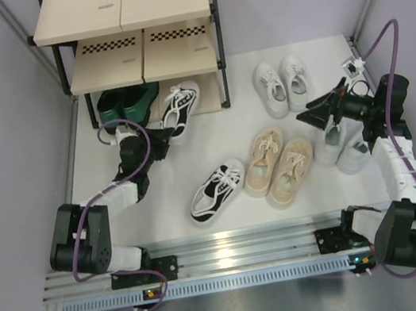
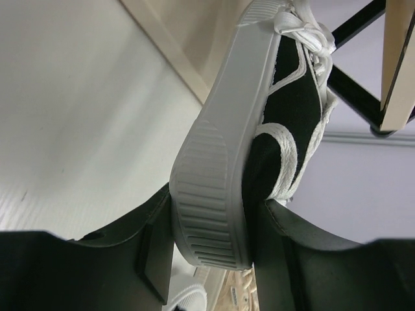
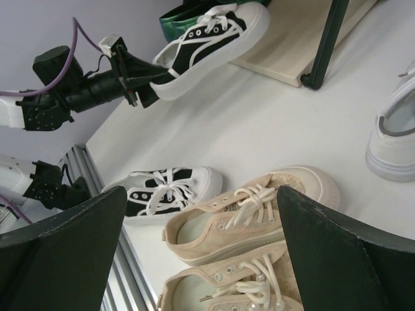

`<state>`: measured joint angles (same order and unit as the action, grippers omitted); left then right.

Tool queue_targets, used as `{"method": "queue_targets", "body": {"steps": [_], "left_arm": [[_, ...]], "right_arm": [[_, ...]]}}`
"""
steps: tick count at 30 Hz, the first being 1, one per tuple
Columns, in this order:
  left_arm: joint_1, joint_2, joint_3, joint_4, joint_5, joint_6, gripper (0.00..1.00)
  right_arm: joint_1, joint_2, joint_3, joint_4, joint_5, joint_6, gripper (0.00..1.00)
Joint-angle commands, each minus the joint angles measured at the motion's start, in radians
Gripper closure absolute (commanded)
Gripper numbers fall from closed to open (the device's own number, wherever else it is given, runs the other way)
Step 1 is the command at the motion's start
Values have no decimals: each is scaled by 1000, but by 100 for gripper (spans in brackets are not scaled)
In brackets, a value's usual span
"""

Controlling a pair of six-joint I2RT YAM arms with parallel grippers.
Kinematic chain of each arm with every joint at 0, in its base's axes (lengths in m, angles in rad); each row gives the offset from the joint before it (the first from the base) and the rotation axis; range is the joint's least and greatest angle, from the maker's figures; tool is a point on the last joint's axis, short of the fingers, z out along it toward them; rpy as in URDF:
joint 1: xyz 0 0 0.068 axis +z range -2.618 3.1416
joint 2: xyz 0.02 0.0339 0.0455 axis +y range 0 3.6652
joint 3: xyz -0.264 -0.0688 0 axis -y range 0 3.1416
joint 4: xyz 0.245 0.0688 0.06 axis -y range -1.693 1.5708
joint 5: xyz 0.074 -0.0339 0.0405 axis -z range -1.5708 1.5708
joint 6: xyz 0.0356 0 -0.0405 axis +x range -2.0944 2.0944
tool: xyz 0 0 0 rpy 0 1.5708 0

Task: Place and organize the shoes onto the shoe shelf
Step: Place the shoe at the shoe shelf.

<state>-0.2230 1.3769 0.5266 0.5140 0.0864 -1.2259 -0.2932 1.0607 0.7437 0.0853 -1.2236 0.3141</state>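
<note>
Seen from above, a three-tier shoe shelf with a black metal frame, pale beige wooden boards and checkered edge strips [image 1: 132, 24] stands at the far left of a white table [image 1: 214, 142]. A pair of dark green shoes [image 1: 122, 102] sits on its lowest board. Just beside them, the left hand [image 1: 161, 139] is clamped on the heel of a black-and-white laced canvas sneaker [image 1: 181, 108], one finger against the ribbed white sole and the other against the black side. The heel grip leaves the toe free to lead, and the toe already reaches over the lowest board next to the green pair. Whether it touches the board cannot be told. This looks like the placing step for that sneaker. Its matching black-and-white sneaker [image 1: 216, 192] lies on the table nearer the arms, waiting its turn. Right of it lies a pair of beige laced sneakers [image 1: 279, 167], side by side. Farther back, near the shelf's right post, sits a pair of small white sneakers [image 1: 282, 84]. At the far right, the right hand [image 1: 317, 110] hangs with its fingers spread wide, holding nothing, above a pair of larger white and pale grey sneakers [image 1: 342, 150]. It is idle, held still and pointing sideways over them.
</note>
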Motion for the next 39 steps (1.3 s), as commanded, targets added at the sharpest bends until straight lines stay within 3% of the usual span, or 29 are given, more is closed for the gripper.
{"method": "queue_targets", "body": {"steps": [1,13,19,28,33,34,39], "left_arm": [[8,72,93,285,-46,-63,100],[8,462,280,524,-157,-216,100],[5,579,394,506,-188,-225,100],[4,645,512,336,-248,-207,98],[4,683,547,296,-228,-221,87],[4,685,552,279,-229,-221,79],[5,689,561,235,-209,-222,56]], "right_arm": [[-21,-22,3,22,-28,-41,1],[-44,-25,5,10,-33,-53,1],[-58,-7,8,4,-39,-63,0],[-66,7,11,-5,-40,-70,1],[-72,5,9,-6,-40,-72,1],[-75,5,9,-7,-40,-73,1],[-81,2,9,-6,-42,-73,1]]}}
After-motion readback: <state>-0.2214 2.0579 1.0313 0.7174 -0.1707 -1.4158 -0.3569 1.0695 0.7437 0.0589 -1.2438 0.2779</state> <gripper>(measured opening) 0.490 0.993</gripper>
